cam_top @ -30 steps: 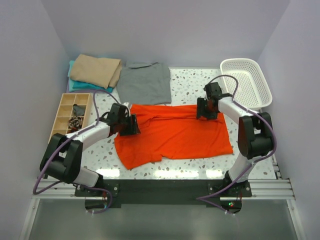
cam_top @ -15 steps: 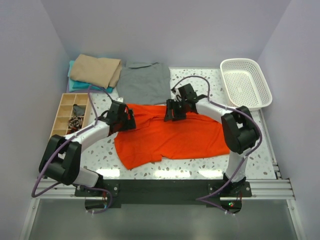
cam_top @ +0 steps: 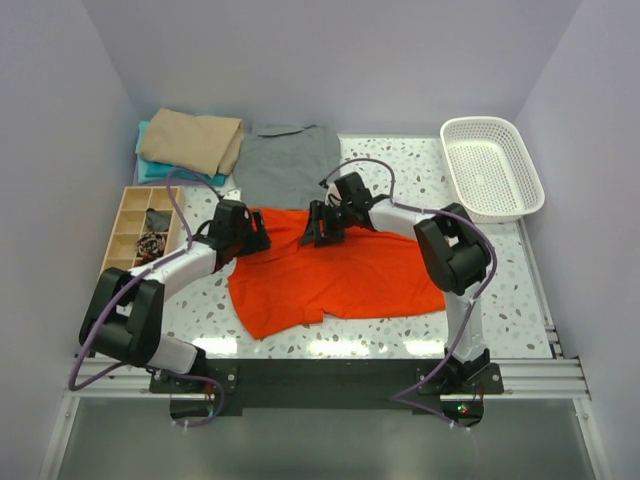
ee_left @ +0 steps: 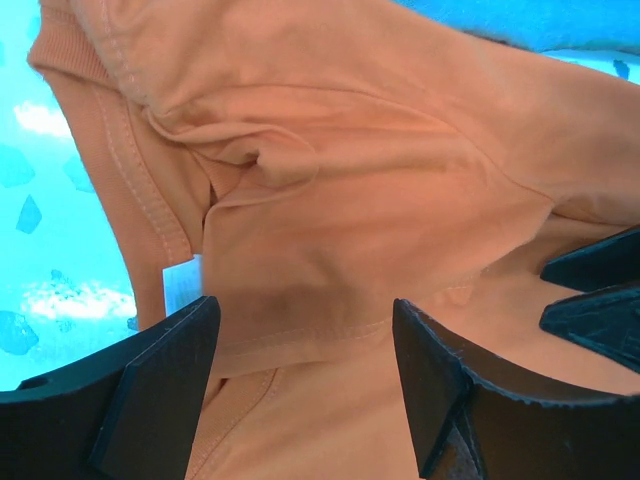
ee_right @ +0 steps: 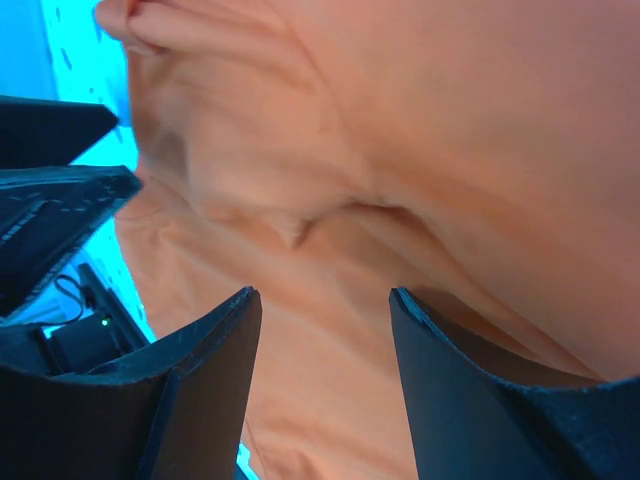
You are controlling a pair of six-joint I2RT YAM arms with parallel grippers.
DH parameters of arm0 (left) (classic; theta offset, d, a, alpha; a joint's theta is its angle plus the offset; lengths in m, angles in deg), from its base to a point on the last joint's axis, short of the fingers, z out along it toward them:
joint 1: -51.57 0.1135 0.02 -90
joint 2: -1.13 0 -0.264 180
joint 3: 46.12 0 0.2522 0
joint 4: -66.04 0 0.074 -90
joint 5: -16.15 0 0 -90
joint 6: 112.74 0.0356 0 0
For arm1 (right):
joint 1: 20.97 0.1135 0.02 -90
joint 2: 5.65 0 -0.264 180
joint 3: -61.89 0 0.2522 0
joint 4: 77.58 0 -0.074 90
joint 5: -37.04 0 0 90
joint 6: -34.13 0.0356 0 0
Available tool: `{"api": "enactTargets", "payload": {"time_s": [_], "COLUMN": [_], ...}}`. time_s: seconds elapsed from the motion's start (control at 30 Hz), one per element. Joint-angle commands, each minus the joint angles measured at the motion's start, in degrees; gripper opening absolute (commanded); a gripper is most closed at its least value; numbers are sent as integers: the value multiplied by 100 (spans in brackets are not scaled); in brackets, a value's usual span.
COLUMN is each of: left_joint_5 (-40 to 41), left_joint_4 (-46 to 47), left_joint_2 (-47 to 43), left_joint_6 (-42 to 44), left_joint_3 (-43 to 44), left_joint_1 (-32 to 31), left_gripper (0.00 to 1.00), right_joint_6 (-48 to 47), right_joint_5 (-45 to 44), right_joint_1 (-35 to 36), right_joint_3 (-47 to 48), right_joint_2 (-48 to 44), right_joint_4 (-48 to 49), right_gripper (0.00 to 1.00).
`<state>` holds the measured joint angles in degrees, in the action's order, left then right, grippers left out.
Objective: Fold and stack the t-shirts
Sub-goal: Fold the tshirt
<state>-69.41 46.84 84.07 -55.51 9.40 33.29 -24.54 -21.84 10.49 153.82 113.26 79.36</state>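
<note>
The orange-red t-shirt (cam_top: 345,272) lies spread on the table, its collar and white label (ee_left: 183,285) at the left wrist view's left. My left gripper (cam_top: 250,238) is open over the shirt's far left edge, with cloth (ee_left: 330,180) below its fingers (ee_left: 165,385). My right gripper (cam_top: 318,228) is open just right of it, over the same far edge, with cloth (ee_right: 420,130) filling its view. Neither jaw pair pinches anything. A grey t-shirt (cam_top: 290,165) lies flat behind. A folded tan t-shirt (cam_top: 190,140) rests on a teal one (cam_top: 150,172) at the back left.
A white mesh basket (cam_top: 492,165) stands at the back right. A wooden compartment tray (cam_top: 140,228) sits at the left, close to my left arm. The two grippers are a short distance apart; each shows in the other's wrist view.
My right gripper has swept left along the shirt's far edge, from its right side to near the collar. My left gripper opened wider and shifted slightly back.
</note>
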Motion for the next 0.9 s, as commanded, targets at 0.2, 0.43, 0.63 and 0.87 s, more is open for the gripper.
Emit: {"api": "enactTargets", "payload": {"time_s": [0.2,0.43,0.63,0.87], "left_joint_5": [-295,-339,-331,-172], "left_joint_4": [446,675,684,640], "left_joint_2": [179,241,346,320], "left_joint_6": [-159,-168,-159,-142], "left_joint_3": [-194,-256,-273,-317], "left_joint_1": [150,150,150,141], "left_gripper": [68,60,54,44], "right_joint_6": [207,207,189,189], "right_joint_5": [237,79,97,114], "right_joint_1": [439,501,510,501], "right_joint_3": [673,708,664,734], "right_joint_2": [360,501,536,580], "right_joint_4": [165,60,113,174], "right_gripper": [56,49,38,31]}}
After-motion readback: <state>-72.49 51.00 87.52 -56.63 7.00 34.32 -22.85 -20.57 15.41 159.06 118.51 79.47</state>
